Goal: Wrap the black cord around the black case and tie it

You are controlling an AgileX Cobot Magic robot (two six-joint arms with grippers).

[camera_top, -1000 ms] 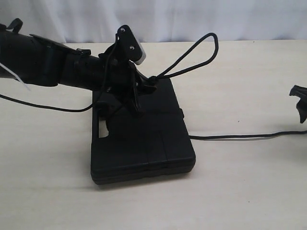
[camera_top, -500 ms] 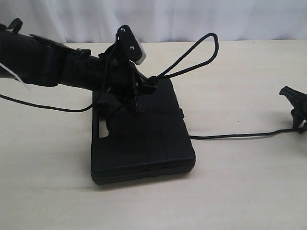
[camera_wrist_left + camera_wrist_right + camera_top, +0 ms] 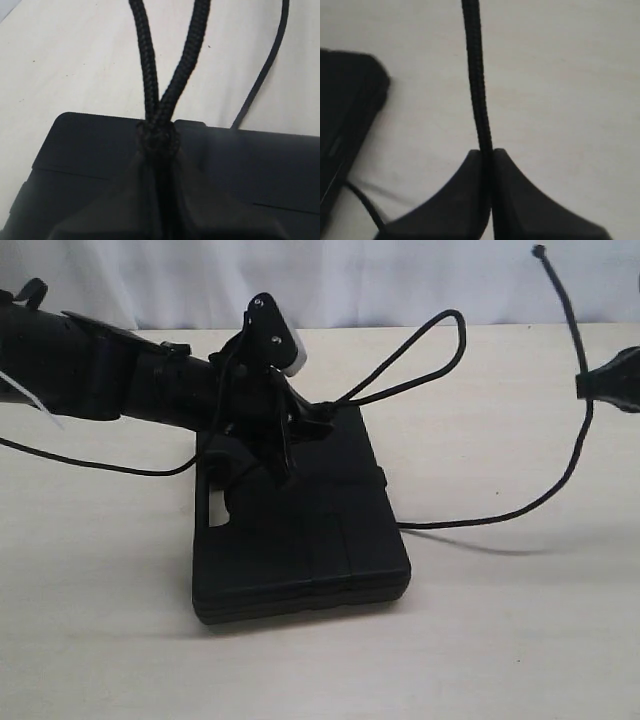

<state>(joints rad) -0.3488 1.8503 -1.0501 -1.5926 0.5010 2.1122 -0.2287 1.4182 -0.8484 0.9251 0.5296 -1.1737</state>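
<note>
The black case (image 3: 300, 535) lies flat on the table, its slot handle toward the left. My left gripper (image 3: 318, 416) hovers over the case's far edge, shut on the black cord (image 3: 463, 335) where two strands meet in a bunch (image 3: 158, 136). From there a loop arcs up and back to the right. My right gripper (image 3: 592, 386) is raised at the right edge, shut on the cord (image 3: 477, 80) near its free end. That end sticks up, and the rest hangs in a curve down to the case's right side (image 3: 405, 526).
Pale wooden table (image 3: 500, 640) with a white curtain behind it. A thin black cable hangs under the left arm, running to its gripper. The case's corner (image 3: 345, 110) shows in the right wrist view.
My right gripper dipped to the cord lying on the table, shut on it and rose, lifting that stretch into the air. The left gripper and case barely moved.
</note>
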